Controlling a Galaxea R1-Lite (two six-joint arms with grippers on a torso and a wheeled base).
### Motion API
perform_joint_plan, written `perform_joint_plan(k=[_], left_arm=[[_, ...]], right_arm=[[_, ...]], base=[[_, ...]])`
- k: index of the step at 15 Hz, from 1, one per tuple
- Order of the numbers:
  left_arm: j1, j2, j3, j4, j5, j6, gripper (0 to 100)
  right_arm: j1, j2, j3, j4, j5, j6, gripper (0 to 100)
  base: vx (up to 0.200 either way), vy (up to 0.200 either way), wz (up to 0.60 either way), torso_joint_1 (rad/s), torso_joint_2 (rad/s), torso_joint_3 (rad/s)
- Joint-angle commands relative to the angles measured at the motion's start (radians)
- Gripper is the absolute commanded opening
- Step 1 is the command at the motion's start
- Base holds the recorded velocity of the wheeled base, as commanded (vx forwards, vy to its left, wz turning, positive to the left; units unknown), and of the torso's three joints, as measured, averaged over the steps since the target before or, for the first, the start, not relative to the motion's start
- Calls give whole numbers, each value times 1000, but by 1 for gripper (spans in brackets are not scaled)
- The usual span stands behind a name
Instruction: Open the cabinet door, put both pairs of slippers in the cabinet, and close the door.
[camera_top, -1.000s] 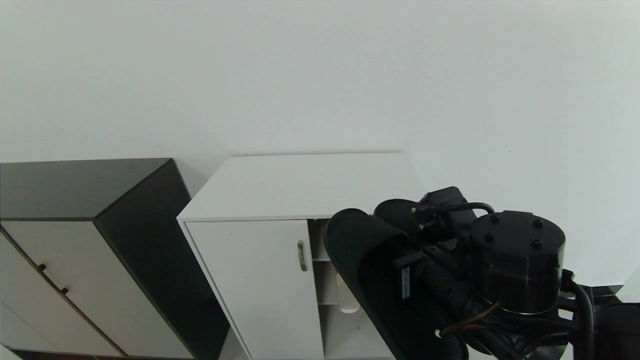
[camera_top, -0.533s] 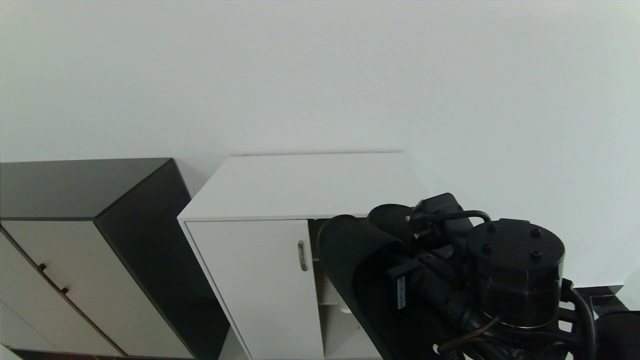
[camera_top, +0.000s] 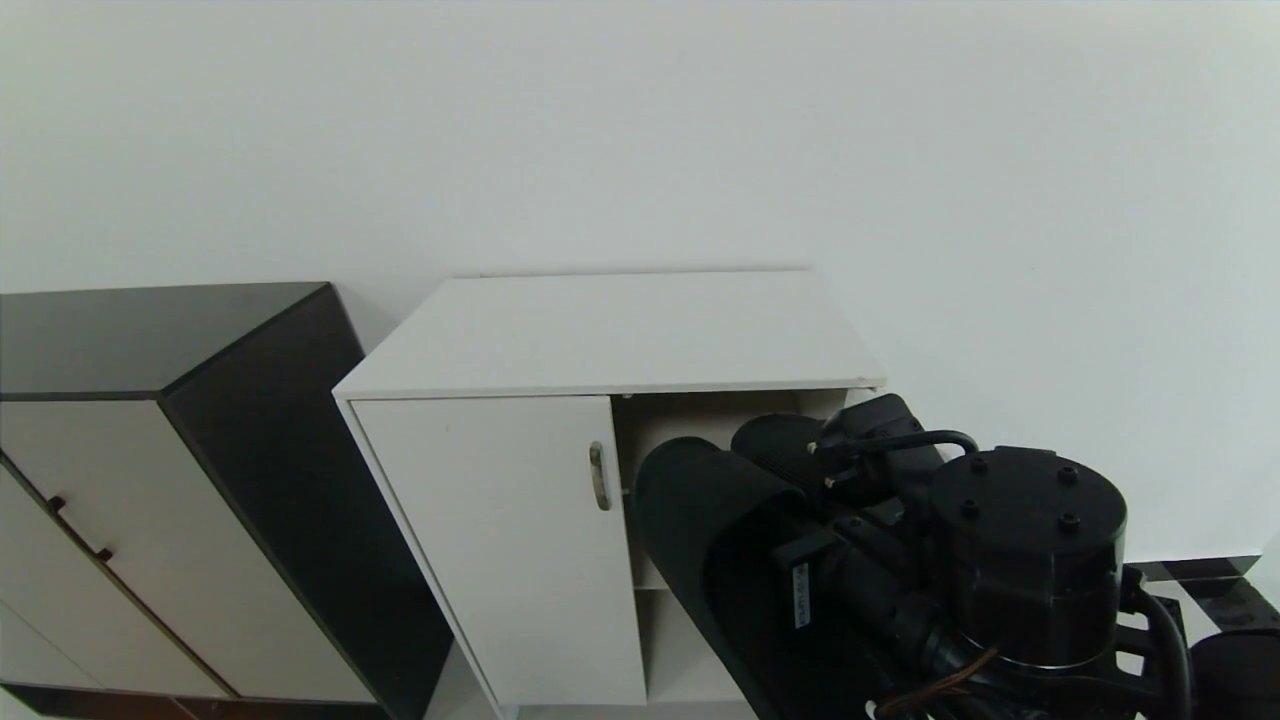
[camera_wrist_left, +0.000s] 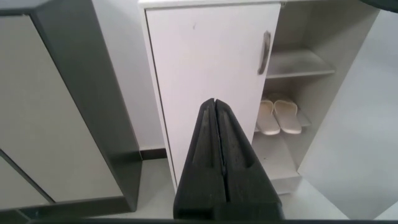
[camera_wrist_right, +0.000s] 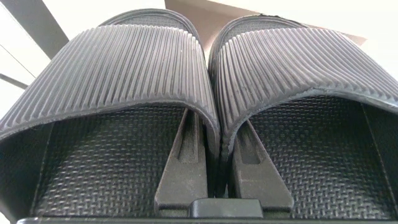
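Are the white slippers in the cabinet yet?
In. The white slippers sit side by side inside the white cabinet, in its open half.

A plain white wall (camera_top: 640, 130) runs behind everything, evenly lit. Against it stands a tall black-sided cupboard with cream front panels (camera_top: 270, 480). The pale, smooth floor (camera_wrist_left: 155, 182) meets a dark skirting strip (camera_wrist_left: 152, 153) at the wall's foot.

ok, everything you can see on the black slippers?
The black slippers are a rubbery-looking pair of slides with ribbed straps and dimpled footbeds, pressed side by side. The right gripper has one finger inside each, pinching their inner walls together. They are held up before the open right half of the white cabinet.
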Motion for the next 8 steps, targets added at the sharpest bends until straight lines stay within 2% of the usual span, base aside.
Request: perform_joint_plan(k=[1,8], left_arm=[[0,1,0,0,0,0,0],[0,1,0,0,0,0,0]], right_arm=[[1,2,2,0,0,-2,0],[3,14,6,0,0,-2,0]], base=[[0,0,0,-212,530,300],[0,0,0,-191,518,317]])
